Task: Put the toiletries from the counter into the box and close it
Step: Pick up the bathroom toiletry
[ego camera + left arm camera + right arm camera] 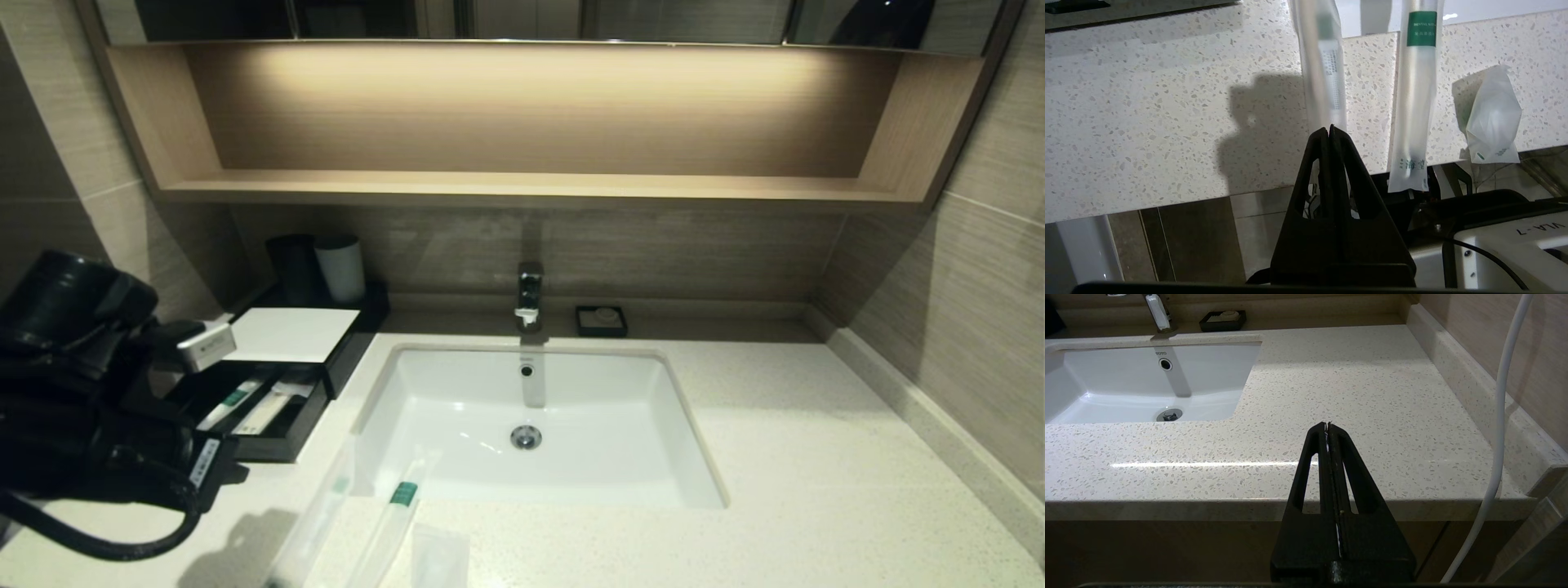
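Two long clear sachets lie side by side on the counter (816, 457) at its front left: a plain sachet (314, 523) (1323, 69) and a green-banded sachet (393, 523) (1414, 102). A small crinkly packet (439, 557) (1492, 118) lies beside them. Both sachets overhang the front edge. My left gripper (1329, 128) is shut, well above the counter, its tips over the plain sachet's near end; a grip on it does not show. The black box (290, 333) stands at the back left, its drawer (282, 445) pulled out with sachets inside. My right gripper (1327, 424) is shut and empty, before the counter's right front edge.
A white sunken basin (531, 408) with a faucet (529, 294) fills the counter's middle. A black cup (294, 265) and a white cup (341, 268) stand behind the box. A small black dish (601, 320) sits by the back wall. My left arm (82, 392) looms at the left.
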You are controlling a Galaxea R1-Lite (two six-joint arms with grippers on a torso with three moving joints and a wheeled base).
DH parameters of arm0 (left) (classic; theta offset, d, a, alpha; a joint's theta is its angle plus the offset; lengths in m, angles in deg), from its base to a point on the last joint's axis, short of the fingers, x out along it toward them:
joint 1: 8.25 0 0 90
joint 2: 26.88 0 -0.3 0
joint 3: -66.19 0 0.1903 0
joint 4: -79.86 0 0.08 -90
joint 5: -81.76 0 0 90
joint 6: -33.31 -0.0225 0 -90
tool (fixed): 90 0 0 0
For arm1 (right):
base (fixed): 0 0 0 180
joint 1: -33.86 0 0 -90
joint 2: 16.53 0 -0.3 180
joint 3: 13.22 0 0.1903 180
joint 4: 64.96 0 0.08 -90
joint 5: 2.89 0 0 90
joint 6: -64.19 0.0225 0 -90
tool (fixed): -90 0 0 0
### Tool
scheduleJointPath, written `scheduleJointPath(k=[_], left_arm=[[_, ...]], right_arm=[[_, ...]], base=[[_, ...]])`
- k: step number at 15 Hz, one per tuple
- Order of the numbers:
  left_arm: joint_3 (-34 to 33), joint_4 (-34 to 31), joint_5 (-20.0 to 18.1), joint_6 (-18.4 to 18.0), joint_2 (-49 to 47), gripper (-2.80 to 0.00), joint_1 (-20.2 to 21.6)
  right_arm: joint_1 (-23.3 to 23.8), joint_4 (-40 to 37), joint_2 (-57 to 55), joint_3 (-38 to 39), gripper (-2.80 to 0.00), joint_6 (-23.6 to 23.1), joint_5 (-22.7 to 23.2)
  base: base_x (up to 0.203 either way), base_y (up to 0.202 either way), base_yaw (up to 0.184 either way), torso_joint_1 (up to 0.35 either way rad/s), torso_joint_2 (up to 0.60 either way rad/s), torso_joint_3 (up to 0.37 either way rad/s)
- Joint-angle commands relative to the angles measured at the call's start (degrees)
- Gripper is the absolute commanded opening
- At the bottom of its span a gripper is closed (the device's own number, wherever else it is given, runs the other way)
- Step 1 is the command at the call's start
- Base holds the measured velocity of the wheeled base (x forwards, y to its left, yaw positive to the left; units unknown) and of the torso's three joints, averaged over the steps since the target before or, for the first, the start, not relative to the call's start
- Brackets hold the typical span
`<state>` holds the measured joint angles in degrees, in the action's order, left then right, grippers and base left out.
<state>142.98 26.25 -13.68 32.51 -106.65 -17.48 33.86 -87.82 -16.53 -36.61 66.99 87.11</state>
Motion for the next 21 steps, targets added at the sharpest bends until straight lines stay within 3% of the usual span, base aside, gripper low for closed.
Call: scheduleJointPath(k=[1,5,11,21], left_arm=[[-0.10,-1.65,-0.01,1.34,0.88,-2.80,-3.57],[-2.36,-3.19,-0.38,4.09,1.23,-2.80,-7.58],[-7.84,-2.74,-1.86,3.94,1.14,-2.80,-7.64],[-8.33,-2.63,-1.42,3.88,-2.54,-2.80,-7.64]], right_arm=[[0.00,0.02,-0.09,-0.05,-2.80,0.01,0.00],[0.00,0.02,-0.09,-0.04,-2.80,0.01,0.00],[0.00,0.02,-0.09,0.02,-2.80,0.01,0.00],[0.00,0.02,-0.09,0.02,-2.80,0.01,0.00]], base=[[0.000,0.000,0.000,0.000,0.00,0.000],[0.000,0.000,0.000,0.000,0.00,0.000],[0.000,0.000,0.000,0.000,0.00,0.000],[0.000,0.000,0.000,0.000,0.00,0.000]])
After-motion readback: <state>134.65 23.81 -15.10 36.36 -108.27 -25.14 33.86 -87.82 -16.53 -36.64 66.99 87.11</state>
